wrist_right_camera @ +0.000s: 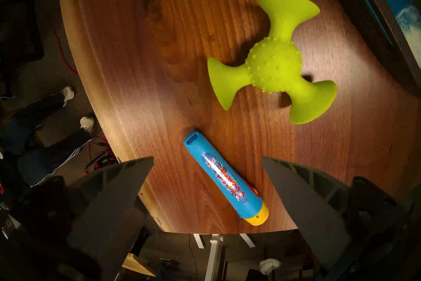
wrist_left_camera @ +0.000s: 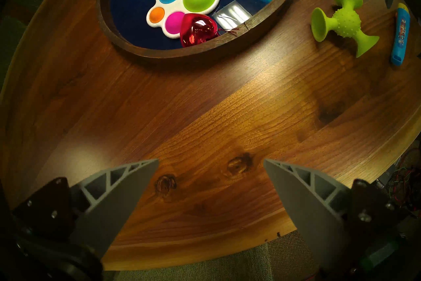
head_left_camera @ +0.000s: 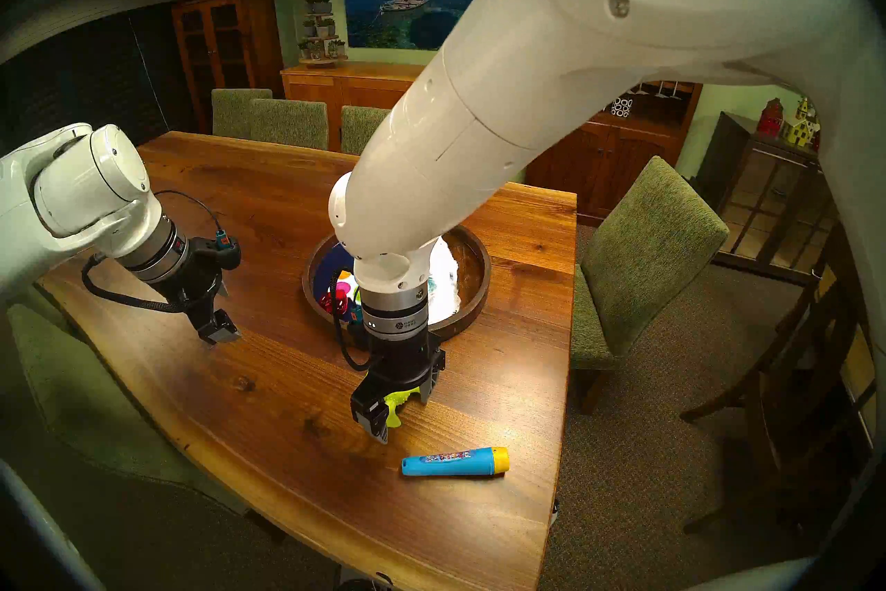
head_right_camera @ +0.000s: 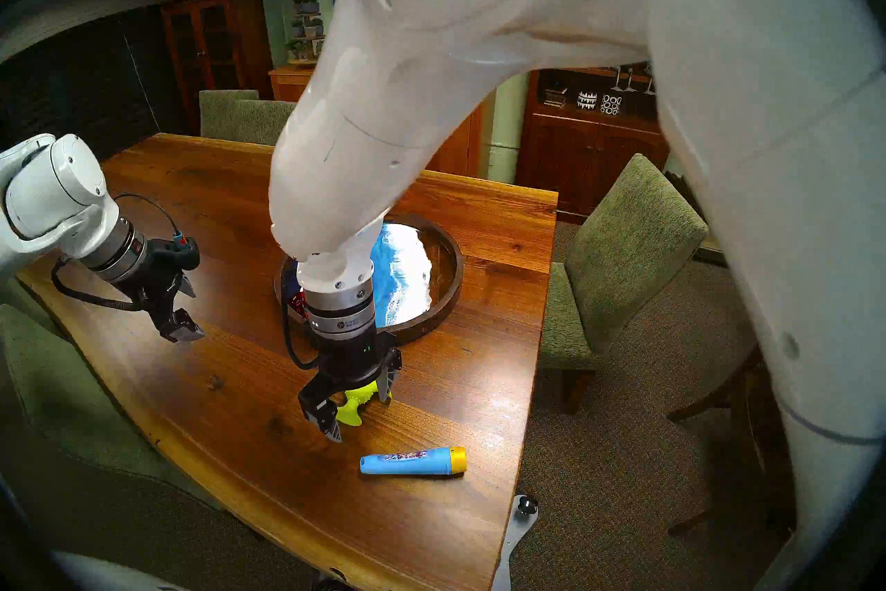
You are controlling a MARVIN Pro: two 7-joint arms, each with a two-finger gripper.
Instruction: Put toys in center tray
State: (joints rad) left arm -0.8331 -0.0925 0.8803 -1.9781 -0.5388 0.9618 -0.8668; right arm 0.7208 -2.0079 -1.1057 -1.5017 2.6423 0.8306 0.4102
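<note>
From the left wrist: pad [wrist_left_camera: 183, 3] and red piece [wrist_left_camera: 197, 32] inside tray [wrist_left_camera: 159, 53], touching, near its rim; mostly hidden by right arm in head views. From the head: right hand [head_left_camera: 399, 413] spread wide, empty, straddling green toy [head_left_camera: 397, 405] on desk [head_left_camera: 268, 408]. Left hand [head_left_camera: 223, 316] released too, over bare wood. Tube [head_left_camera: 454, 461] flat on desk near its edge, long axis across the head view, yellow cap right.

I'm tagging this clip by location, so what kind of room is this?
Most likely a home dining room: a long wooden table ringed by green upholstered chairs, with a wooden sideboard against the wall.
</note>
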